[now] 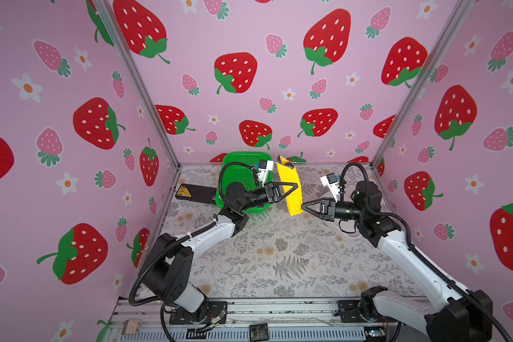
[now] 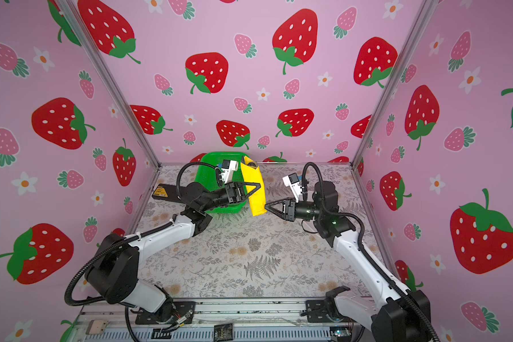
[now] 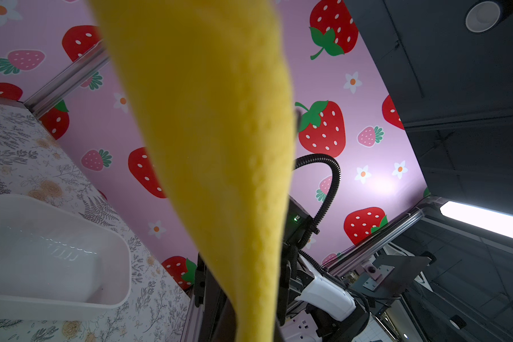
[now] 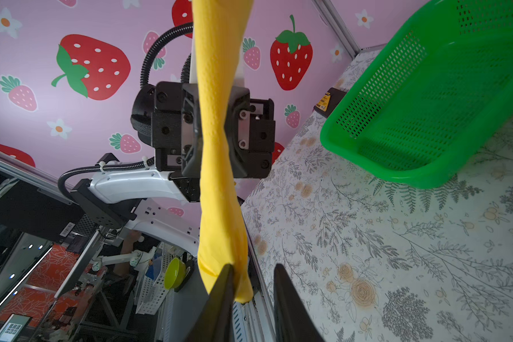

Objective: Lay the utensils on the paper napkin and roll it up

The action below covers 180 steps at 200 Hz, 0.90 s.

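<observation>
Hanging clear of the worktop [image 1: 279,254], the rolled yellow napkin [image 1: 288,174] runs lengthwise away from the arms' bases, just beside the green basket [image 1: 239,165]. The left end effector [image 1: 295,185] is pinching the roll around its middle, jaws pressed into the paper. The right end effector [image 4: 253,269] sits at the roll's near end, slightly spread: one finger [image 4: 222,290] touches the paper, the other stands apart.
</observation>
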Each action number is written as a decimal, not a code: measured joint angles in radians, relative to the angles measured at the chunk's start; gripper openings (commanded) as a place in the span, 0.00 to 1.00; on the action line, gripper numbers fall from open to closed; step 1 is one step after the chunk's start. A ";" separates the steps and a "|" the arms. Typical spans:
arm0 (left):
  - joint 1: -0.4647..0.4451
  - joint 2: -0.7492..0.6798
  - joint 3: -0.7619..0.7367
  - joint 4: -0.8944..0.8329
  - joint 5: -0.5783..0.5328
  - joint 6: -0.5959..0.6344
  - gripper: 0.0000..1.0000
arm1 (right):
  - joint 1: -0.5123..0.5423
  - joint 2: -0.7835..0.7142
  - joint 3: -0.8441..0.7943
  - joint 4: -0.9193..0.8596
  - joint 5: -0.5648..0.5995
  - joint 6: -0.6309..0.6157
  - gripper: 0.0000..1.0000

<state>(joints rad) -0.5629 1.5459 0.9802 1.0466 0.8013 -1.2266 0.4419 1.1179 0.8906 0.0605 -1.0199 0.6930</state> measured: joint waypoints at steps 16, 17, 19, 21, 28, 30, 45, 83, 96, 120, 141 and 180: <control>0.000 0.000 0.000 -0.002 0.000 0.000 0.00 | 0.000 0.003 0.000 -0.027 -0.002 -0.014 0.20; 0.000 0.000 0.000 -0.002 0.000 0.000 0.00 | 0.000 0.003 0.000 -0.027 -0.002 -0.014 0.19; 0.000 0.000 0.000 -0.002 0.000 0.000 0.00 | 0.000 0.003 0.000 -0.032 -0.001 -0.018 0.20; 0.001 0.000 0.000 -0.002 0.000 0.000 0.00 | 0.000 0.003 0.000 -0.035 -0.001 -0.018 0.20; 0.001 0.000 0.000 0.001 -0.001 -0.001 0.00 | 0.000 0.003 0.000 -0.050 0.000 -0.025 0.19; 0.001 0.000 0.000 0.002 -0.001 -0.001 0.00 | 0.000 0.003 0.000 -0.054 0.001 -0.027 0.19; 0.001 0.000 0.000 0.004 -0.001 -0.001 0.00 | 0.000 0.003 0.000 -0.085 0.008 -0.041 0.19; 0.001 0.000 0.000 0.003 -0.001 0.000 0.00 | -0.003 -0.014 0.002 -0.135 0.067 -0.062 0.20; 0.001 0.000 0.000 0.003 -0.001 0.000 0.00 | -0.008 -0.032 0.004 -0.139 0.093 -0.063 0.20; 0.001 0.000 0.000 0.001 -0.001 0.001 0.00 | -0.010 -0.066 0.015 -0.119 0.112 -0.047 0.27; 0.001 0.000 0.000 -0.001 -0.001 0.003 0.00 | -0.010 -0.087 0.015 -0.044 0.091 0.000 0.31; 0.001 0.000 0.000 -0.004 -0.001 0.003 0.00 | -0.005 -0.085 0.016 0.067 0.055 0.059 0.17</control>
<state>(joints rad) -0.5621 1.5459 0.9802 1.0424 0.8001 -1.2232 0.4370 1.0332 0.9062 0.1272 -0.9649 0.7521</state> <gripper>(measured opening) 0.094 0.205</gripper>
